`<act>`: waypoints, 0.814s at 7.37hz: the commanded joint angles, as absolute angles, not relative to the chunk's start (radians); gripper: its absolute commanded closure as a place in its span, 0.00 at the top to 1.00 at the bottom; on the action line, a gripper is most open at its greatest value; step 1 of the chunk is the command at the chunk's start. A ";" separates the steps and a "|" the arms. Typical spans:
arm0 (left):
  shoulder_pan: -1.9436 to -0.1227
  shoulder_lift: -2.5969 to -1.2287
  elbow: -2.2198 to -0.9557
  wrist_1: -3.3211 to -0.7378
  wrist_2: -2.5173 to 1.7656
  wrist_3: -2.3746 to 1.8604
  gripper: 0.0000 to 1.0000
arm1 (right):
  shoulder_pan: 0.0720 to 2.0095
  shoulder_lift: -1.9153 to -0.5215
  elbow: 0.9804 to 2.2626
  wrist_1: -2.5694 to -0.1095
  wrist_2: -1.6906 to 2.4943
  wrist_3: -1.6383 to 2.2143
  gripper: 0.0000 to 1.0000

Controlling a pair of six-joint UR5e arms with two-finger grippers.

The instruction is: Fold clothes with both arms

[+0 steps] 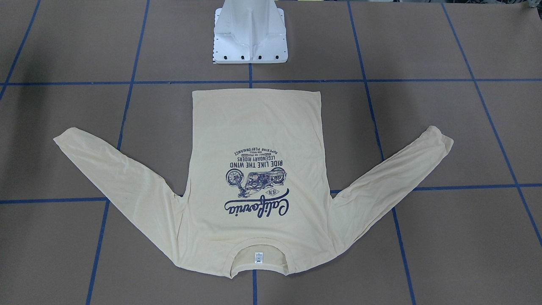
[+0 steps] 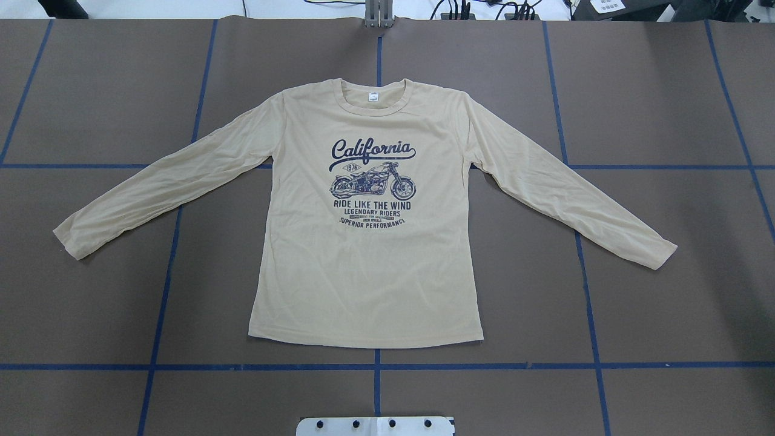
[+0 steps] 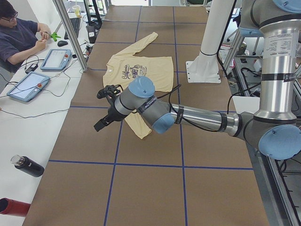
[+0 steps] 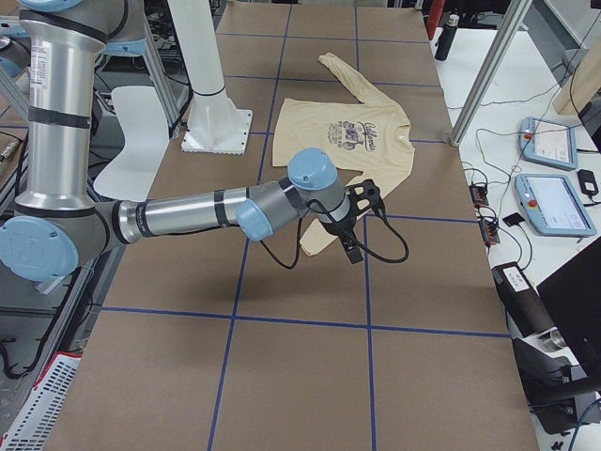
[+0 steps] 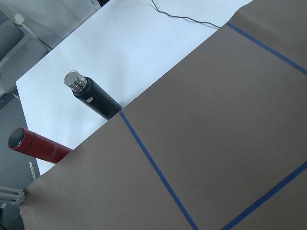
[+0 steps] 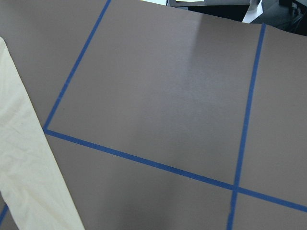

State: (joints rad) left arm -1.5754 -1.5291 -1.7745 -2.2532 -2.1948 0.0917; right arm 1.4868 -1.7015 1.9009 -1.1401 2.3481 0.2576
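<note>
Right, here's where I stand. The T-shirt lies spread flat on the table, print up, with the hem toward the robot's base and the collar away from it. Both sleeves angle out to the sides. I see no fold in it anywhere, so I judge the job is at zero: sleeves to bring in and body to double over, all of it left.

Neither the overhead nor the front-facing view has an arm in it. From the table's end, the left gripper hangs above bare table, the shirt off beyond its fingers toward the middle. Its wrist camera shows only brown surface, blue tape, and a black bottle and a red bottle past the edge.

The right gripper hangs near the cuff end of a sleeve, which runs along the edge of its wrist view. Fingers parted or closed? Parted on either side.
</note>
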 commanded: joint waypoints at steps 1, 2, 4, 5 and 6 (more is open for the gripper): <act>-1.575 -1.522 -1.770 -2.269 -2.264 0.063 1.00 | 1.366 -1.709 1.925 -0.955 2.362 0.632 1.00; -1.575 -1.522 -1.770 -2.269 -2.266 0.063 1.00 | 1.257 -1.738 1.933 -0.931 2.277 0.655 1.00; -1.575 -1.519 -1.773 -2.269 -2.267 0.066 1.00 | 1.041 -1.827 1.997 -0.896 2.028 0.823 1.00; -1.574 -1.517 -1.772 -2.270 -2.266 0.071 1.00 | 0.937 -1.874 1.990 -0.785 1.923 0.951 1.00; -1.574 -1.516 -1.775 -2.272 -2.266 0.072 1.00 | 0.845 -1.894 1.971 -0.708 1.836 1.036 0.99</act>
State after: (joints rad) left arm -1.5744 -1.5175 -1.7729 -2.2702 -2.2658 0.0691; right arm 0.9692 -1.8556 1.9837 -0.8085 1.9585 0.9141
